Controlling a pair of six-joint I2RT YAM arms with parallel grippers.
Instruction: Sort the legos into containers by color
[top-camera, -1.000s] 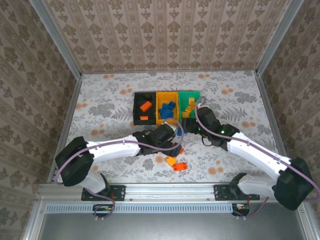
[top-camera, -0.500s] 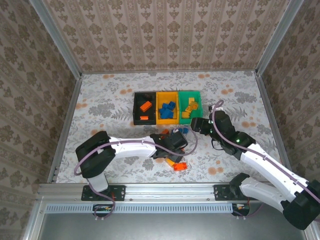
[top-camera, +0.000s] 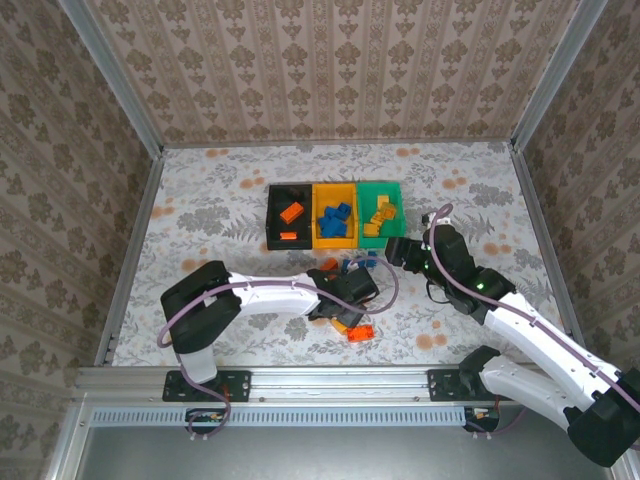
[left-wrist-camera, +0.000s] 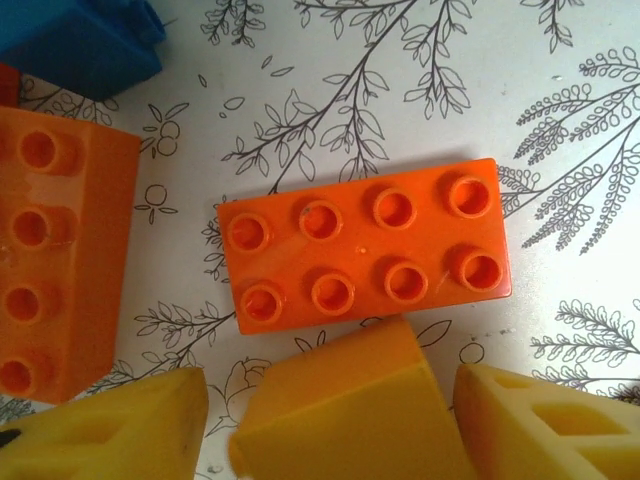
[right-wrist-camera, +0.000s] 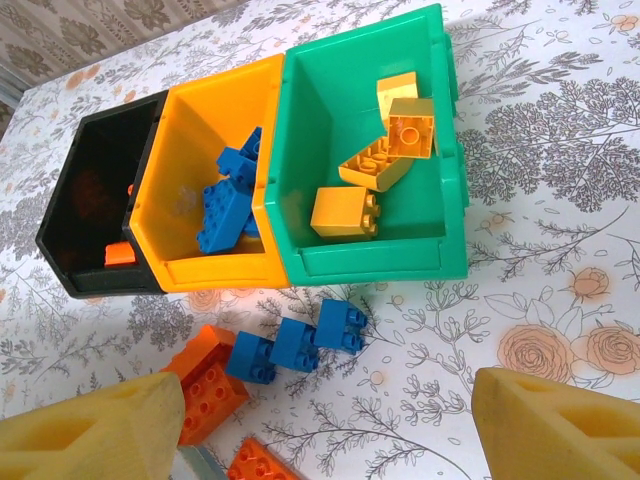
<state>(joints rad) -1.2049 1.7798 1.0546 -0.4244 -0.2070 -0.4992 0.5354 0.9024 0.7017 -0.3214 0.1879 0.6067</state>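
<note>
My left gripper is low over the table, closing around a yellow-orange lego. A thin gap shows at each pad. Just beyond lie a red-orange eight-stud lego, another red-orange one and a blue one. My right gripper hangs open, nothing in it, in front of the green container. Three blue legos lie below it. The yellow-orange container holds blue legos, the green one yellow ones, and the black container red-orange ones.
The three containers stand in a row mid-table. Loose red-orange legos lie near the front by the left gripper. The right gripper is just right of the blue legos. Patterned walls enclose the table.
The left jaws have closed in around the yellow-orange lego, and that arm has folded nearer. The right gripper has moved a little to the right and up, still open.
</note>
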